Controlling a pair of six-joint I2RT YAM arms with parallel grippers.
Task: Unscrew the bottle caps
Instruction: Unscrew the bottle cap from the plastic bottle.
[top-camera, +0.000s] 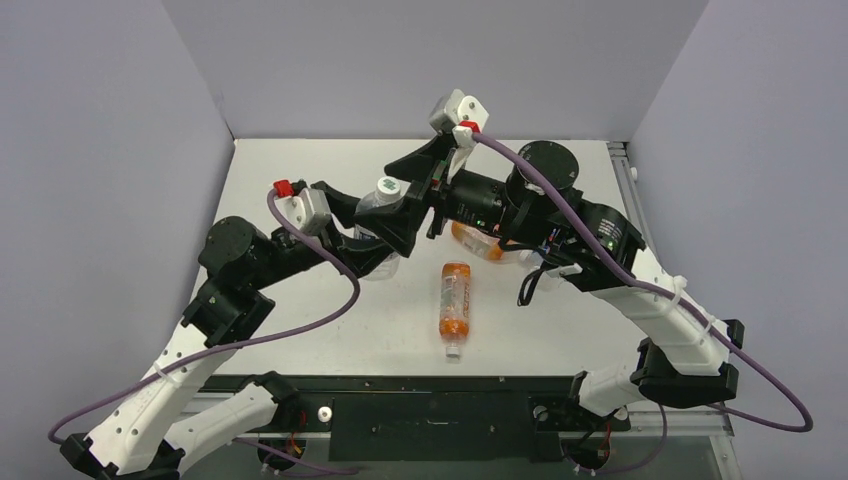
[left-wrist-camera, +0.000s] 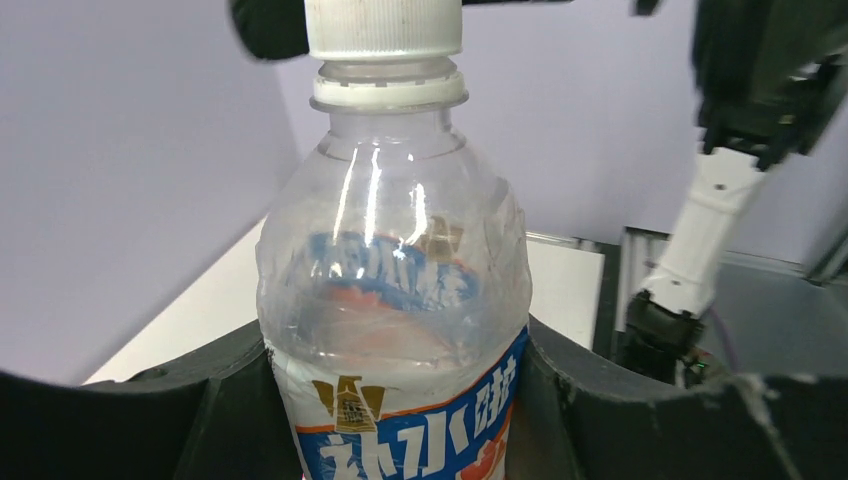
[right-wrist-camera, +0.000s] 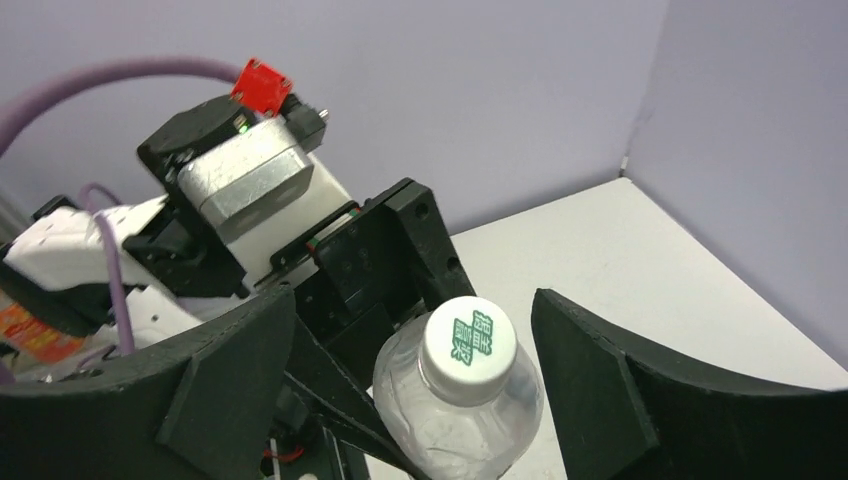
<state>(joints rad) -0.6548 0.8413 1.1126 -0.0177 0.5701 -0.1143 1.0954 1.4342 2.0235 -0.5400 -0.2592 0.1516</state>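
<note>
Watching from overhead: three bottles. One clear plastic bottle (top-camera: 372, 205) upright in left gripper (top-camera: 385, 240), one green-marked white round cap (top-camera: 388, 187) on it; slim orange bottle (top-camera: 455, 300) lying on white table (top-camera: 380, 320); second orange bottle (top-camera: 475, 243) half hidden under right arm (top-camera: 600, 250).
Left wrist: jaws clamped on clear bottle's labelled body.
Right wrist: right gripper (right-wrist-camera: 420, 375) jaws spread wide either side of cap, gripping nothing.
</note>
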